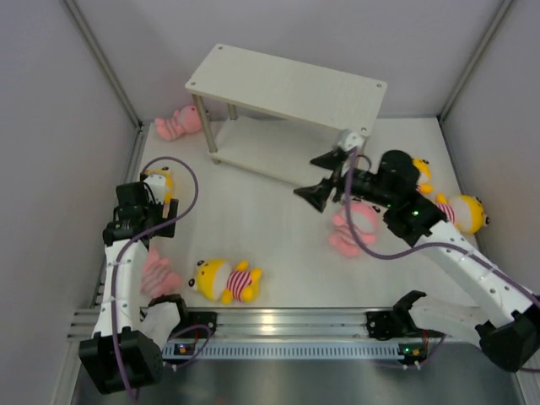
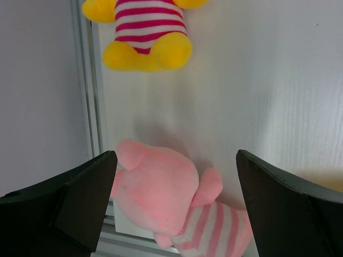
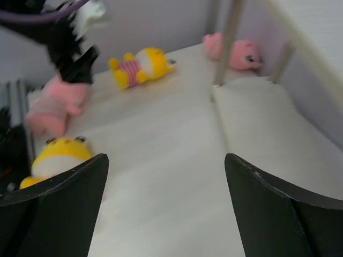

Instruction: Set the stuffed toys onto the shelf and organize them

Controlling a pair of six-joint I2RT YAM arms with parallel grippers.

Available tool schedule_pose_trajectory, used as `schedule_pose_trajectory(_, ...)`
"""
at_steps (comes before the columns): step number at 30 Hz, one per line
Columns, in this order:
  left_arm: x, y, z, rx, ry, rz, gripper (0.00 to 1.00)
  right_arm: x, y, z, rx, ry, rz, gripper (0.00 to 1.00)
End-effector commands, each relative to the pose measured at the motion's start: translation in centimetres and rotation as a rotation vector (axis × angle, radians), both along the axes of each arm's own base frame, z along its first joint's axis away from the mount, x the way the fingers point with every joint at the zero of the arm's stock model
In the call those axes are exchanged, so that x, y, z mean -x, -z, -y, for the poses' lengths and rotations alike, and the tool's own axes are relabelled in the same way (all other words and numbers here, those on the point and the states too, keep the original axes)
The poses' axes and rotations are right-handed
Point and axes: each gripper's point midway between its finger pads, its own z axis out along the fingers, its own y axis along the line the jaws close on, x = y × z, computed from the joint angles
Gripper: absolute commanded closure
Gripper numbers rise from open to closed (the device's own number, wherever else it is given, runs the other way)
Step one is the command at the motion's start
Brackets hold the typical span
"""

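1. Rear pink toy (image 1: 177, 125): lies on the table (image 1: 278, 245) by the left wall, just left of the shelf (image 1: 287, 84).
2. Left gripper (image 2: 176, 155): jaws spread wide, gripping nothing. Its fingers (image 2: 80, 198) flank the left pink toy (image 2: 161, 193), which lies beside the wall rail (image 2: 88, 107). Whether a finger touches the plush cannot be told. Beyond it lies the far yellow toy (image 2: 144, 32), feet toward the camera.
3. Front yellow toy (image 1: 226, 280): belly up on the table, near its front edge, between the two arms.
4. Right gripper (image 1: 318, 177): jaws parted wide and empty, held over the table just in front of the shelf's lower board (image 3: 268, 123), near its right front leg (image 1: 350, 139).
5. Centre pink toy (image 1: 354, 226): on the table, partly under the right arm (image 1: 456, 253).
6. Inner yellow toy (image 1: 422, 173): on the table, partly hidden behind that arm.
7. Outer yellow toy (image 1: 466, 213): on the table, just right of the arm.
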Motion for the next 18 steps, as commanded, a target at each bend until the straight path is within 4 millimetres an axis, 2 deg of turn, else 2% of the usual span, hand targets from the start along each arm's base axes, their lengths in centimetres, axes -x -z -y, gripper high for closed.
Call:
schedule_pose_trajectory(1,0.9,-0.7,-0.8,-0.040,-0.030,-0.014,0.01,7.4,8.6,-7.1,0.400,-0.472,0.036,0.11)
schedule_pose_trajectory(2,0.9,-0.7,-0.7,-0.037,-0.025,-0.013,0.01,7.9,11.3,-8.4,0.470,-0.545,0.024,0.11)
schedule_pose_trajectory(3,0.9,-0.6,-0.6,-0.032,-0.022,-0.014,0.01,9.9,13.2,-9.4,0.519,-0.636,-0.007,0.11)
schedule_pose_trajectory(4,0.9,-0.6,-0.6,-0.030,-0.020,-0.013,0.01,10.8,14.3,-10.1,0.545,-0.688,-0.022,0.11)
schedule_pose_trajectory(5,0.9,-0.5,-0.4,-0.023,-0.014,-0.015,0.01,10.8,16.4,-11.2,0.593,-0.725,-0.053,0.12)
schedule_pose_trajectory(6,0.9,-0.6,-0.5,-0.023,-0.016,-0.012,0.01,11.9,17.6,-11.9,0.628,-0.767,-0.074,0.13)
schedule_pose_trajectory(7,0.9,-0.6,-0.4,-0.023,-0.014,-0.013,0.01,11.9,18.0,-12.8,0.642,-0.786,-0.077,0.15)
schedule_pose_trajectory(8,0.8,-0.6,-0.4,-0.024,-0.012,-0.011,0.01,11.9,20.3,-13.4,0.679,-0.812,-0.121,0.16)
schedule_pose_trajectory(10,0.9,-0.6,-0.4,-0.022,-0.010,-0.009,0.01,13.0,21.4,-14.7,0.672,-0.886,-0.144,0.18)
schedule_pose_trajectory(11,0.9,-0.7,-0.3,-0.020,-0.008,-0.007,0.01,13.1,22.9,-15.2,0.677,-0.905,-0.180,0.18)
schedule_pose_trajectory(13,0.9,-0.5,-0.1,-0.011,-0.001,-0.008,0.01,13.3,23.3,-16.4,0.658,-0.934,-0.180,0.19)
schedule_pose_trajectory(14,0.9,-0.5,-0.1,-0.011,0.004,-0.010,0.01,13.5,24.4,-16.8,0.666,-0.953,-0.204,0.19)
schedule_pose_trajectory(16,0.9,-0.5,-0.1,-0.014,0.000,-0.009,0.01,14.3,25.0,-17.8,0.669,-0.979,-0.202,0.19)
schedule_pose_trajectory(18,0.9,-0.5,-0.2,-0.015,-0.001,-0.010,0.01,14.8,26.5,-18.5,0.681,-0.988,-0.220,0.20)
